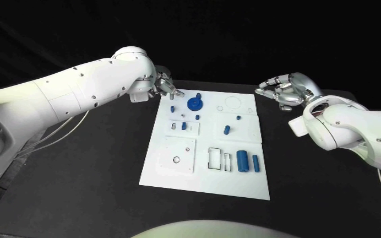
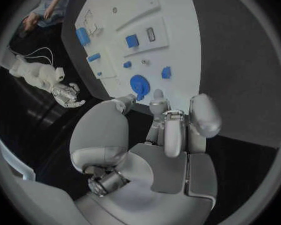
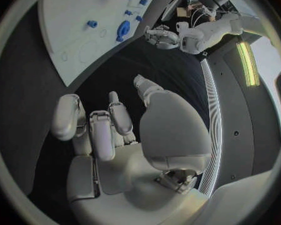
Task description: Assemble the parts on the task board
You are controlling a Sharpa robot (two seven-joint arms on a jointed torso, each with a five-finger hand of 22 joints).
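Note:
The white task board (image 1: pixel 206 180) lies in the middle of the black table. A round blue gear-like part (image 1: pixel 195 104) sits near its far edge, with small blue pieces (image 1: pixel 227 129) around the middle. Two blue cylinders (image 1: pixel 242 160) lie toward the near right. My left hand (image 1: pixel 167 87) hovers just off the board's far left corner, fingers apart and holding nothing. The left wrist view shows that hand (image 2: pixel 165 130) pointing at the gear (image 2: pixel 138 84). My right hand (image 1: pixel 282 92) hangs beyond the far right corner, fingers loosely curled and apart, with nothing in it (image 3: pixel 115 130).
Black table surface (image 1: pixel 87 183) surrounds the board on all sides. Outlined recesses (image 1: pixel 179 158) mark the board's near left and a ring outline (image 1: pixel 233 103) its far right. Each wrist view catches the opposite hand (image 2: pixel 67 92) (image 3: pixel 160 36) across the board.

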